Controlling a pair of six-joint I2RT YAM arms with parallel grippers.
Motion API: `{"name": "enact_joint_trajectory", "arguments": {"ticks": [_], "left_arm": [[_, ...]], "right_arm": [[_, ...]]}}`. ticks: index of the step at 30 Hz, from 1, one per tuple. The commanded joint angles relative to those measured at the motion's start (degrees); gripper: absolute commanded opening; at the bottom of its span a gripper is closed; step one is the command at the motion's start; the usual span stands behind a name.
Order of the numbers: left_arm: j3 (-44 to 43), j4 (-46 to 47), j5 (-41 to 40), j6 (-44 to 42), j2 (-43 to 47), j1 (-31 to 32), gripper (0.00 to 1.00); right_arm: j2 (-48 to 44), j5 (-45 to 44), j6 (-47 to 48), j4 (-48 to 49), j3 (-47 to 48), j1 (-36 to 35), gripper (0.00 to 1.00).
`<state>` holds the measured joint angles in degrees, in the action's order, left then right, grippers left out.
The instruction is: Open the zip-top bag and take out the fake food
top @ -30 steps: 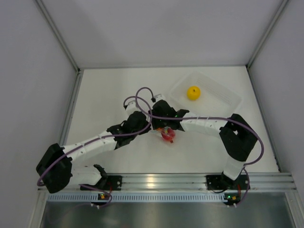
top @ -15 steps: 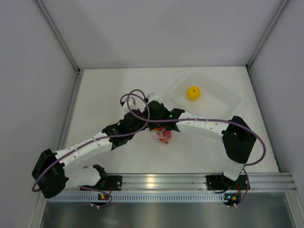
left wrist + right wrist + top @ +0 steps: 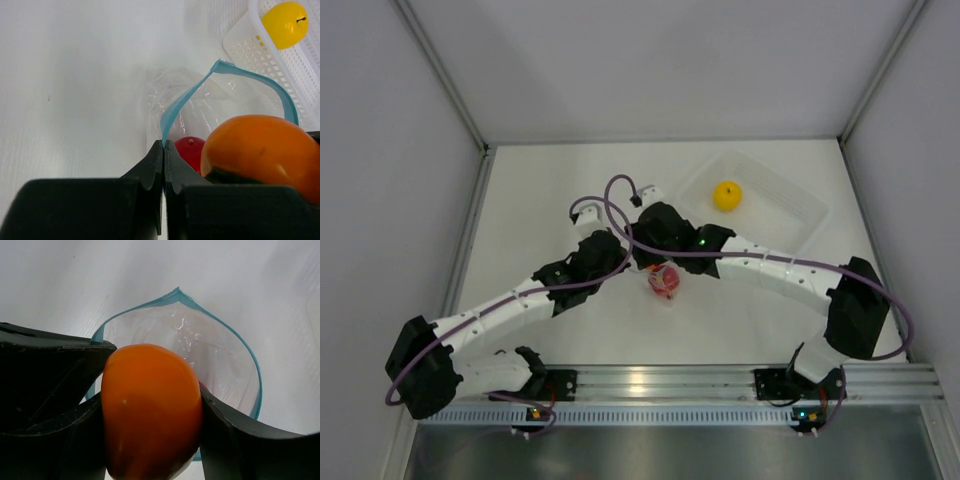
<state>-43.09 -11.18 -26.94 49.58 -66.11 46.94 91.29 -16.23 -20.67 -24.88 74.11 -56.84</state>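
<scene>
The zip-top bag (image 3: 210,102) is a clear pouch, its light blue zip strip (image 3: 177,110) spread into an open loop. My left gripper (image 3: 164,143) is shut on one end of that strip. My right gripper (image 3: 151,390) is shut on the orange fake food (image 3: 150,415), held just above the bag's open mouth (image 3: 220,360). The red fake food (image 3: 191,150) lies inside the bag, seen from above as a red spot (image 3: 666,282). The yellow fake food (image 3: 727,195) sits in the clear tray (image 3: 792,217).
The rigid perforated tray (image 3: 250,47) stands at the back right, close behind the bag. Both arms meet over the table's middle, with purple cables looping above the wrists (image 3: 620,200). Grey walls enclose the white table on three sides.
The right arm's elbow has swung out to the right and its wrist has drawn back slightly. The bag with the red fruit has shifted a little to the left. The left arm has barely moved.
</scene>
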Motion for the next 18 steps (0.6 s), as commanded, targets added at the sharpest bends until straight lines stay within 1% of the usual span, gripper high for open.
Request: {"name": "enact_joint_trajectory", "arguments": {"ticks": [1,7,10,11,13,14,15,16,18], "left_arm": [[-0.7,0.4,-1.5,0.7,0.5,-0.1,0.00],[-0.7,0.4,-1.5,1.0,0.2,-0.2,0.00],[-0.5,0.3,-1.4,1.0,0.3,-0.1,0.00],[-0.4,0.3,-1.4,1.0,0.5,-0.2,0.00],[-0.3,0.3,-1.4,0.9,0.8,-0.2,0.00],[-0.2,0.4,-1.4,0.8,1.2,-0.2,0.00],[-0.2,0.4,-1.4,0.8,1.2,-0.2,0.00],[-0.2,0.3,-1.3,0.8,1.2,-0.2,0.00],[-0.1,0.3,-1.0,0.8,1.6,-0.1,0.00]], "right_arm": [[-4.4,0.3,-0.3,0.7,-0.6,0.2,0.27],[-9.9,-1.1,0.1,-1.1,-0.9,1.6,0.27],[-13.2,-0.5,1.2,-1.9,-1.6,5.4,0.27],[-14.1,-0.1,1.3,-2.1,-1.9,8.4,0.27],[-17.0,0.8,1.9,-2.2,-3.2,11.9,0.27],[-17.8,0.8,2.6,-2.5,-3.5,16.0,0.27],[-18.5,0.8,2.8,-3.0,-4.1,18.1,0.27],[-18.5,1.7,3.3,-3.4,-4.5,23.0,0.27],[-18.0,2.9,3.9,-3.6,-5.9,28.0,0.29]]}}
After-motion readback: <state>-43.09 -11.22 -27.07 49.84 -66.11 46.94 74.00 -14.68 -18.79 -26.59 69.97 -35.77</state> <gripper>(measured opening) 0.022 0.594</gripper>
